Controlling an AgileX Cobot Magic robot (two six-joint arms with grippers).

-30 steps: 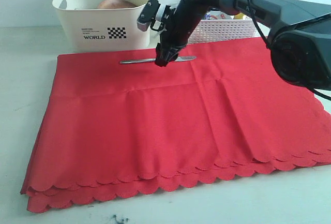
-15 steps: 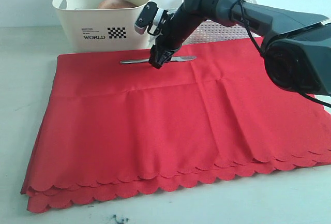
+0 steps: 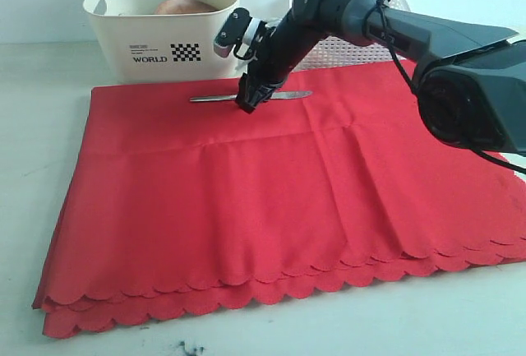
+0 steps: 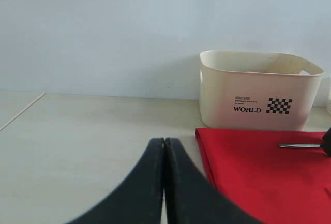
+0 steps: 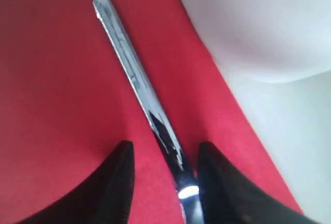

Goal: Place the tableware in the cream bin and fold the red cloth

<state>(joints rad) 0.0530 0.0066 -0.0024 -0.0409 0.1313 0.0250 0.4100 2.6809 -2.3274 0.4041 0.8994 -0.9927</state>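
Note:
The silver knife (image 3: 215, 97) lies across the far part of the red cloth (image 3: 271, 200), just in front of the cream bin (image 3: 164, 43). My right gripper (image 3: 246, 106) is down on the cloth with its jaws open astride the knife (image 5: 132, 74). One finger sits close against the blade and a gap shows on the other side. A brown wooden plate (image 3: 182, 6) rests inside the bin. In the left wrist view my left gripper (image 4: 165, 144) is shut and empty over the bare table, left of the cloth (image 4: 258, 182) and the bin (image 4: 258, 94).
A white lattice basket (image 3: 353, 48) stands behind the cloth's far right side, partly hidden by the right arm. The cloth lies doubled, with scalloped edges at the front. Pale tabletop (image 3: 41, 126) borders it on the left and front.
The right gripper has shifted a little left along the knife and settled lower onto it. Its jaws have narrowed around the blade. The knife and cloth have not moved.

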